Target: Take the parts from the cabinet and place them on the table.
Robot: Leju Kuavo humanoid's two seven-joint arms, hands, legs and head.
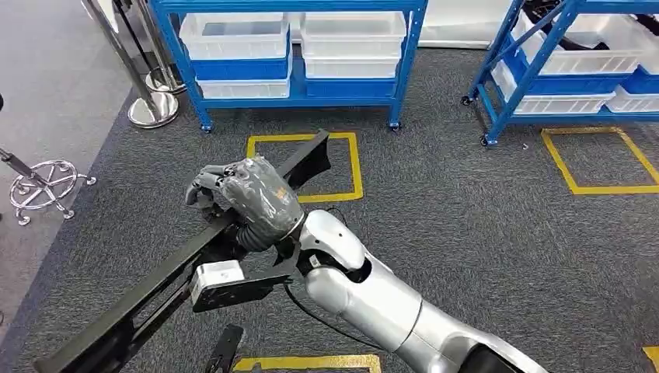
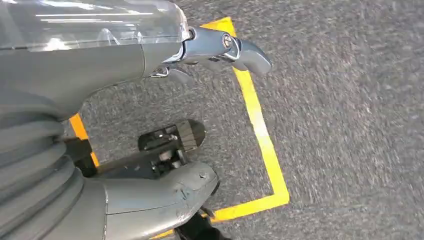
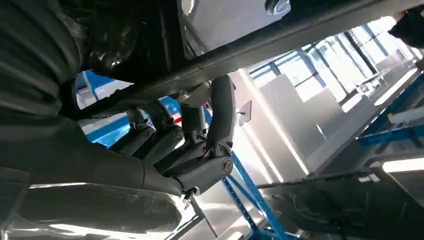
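Note:
A long black bar-shaped part point(image 1: 155, 287) runs from the lower left of the head view up to its flared end point(image 1: 311, 159) over a yellow floor square. My right hand point(image 1: 245, 198) grips this part near its flared end, the silver arm coming in from the lower right. In the right wrist view its dark fingers point(image 3: 220, 115) curl around the black bar point(image 3: 300, 30). My left hand point(image 2: 100, 60) hangs over the grey carpet with thumb point(image 2: 165, 190) and finger point(image 2: 245, 50) apart and nothing between them.
A blue rack with white bins point(image 1: 295, 47) stands straight ahead, and a second blue rack point(image 1: 575, 54) at the right. Yellow tape squares point(image 1: 353, 167) mark the grey carpet. Stanchion bases point(image 1: 153, 109) and a chrome chair base point(image 1: 47, 183) stand at the left.

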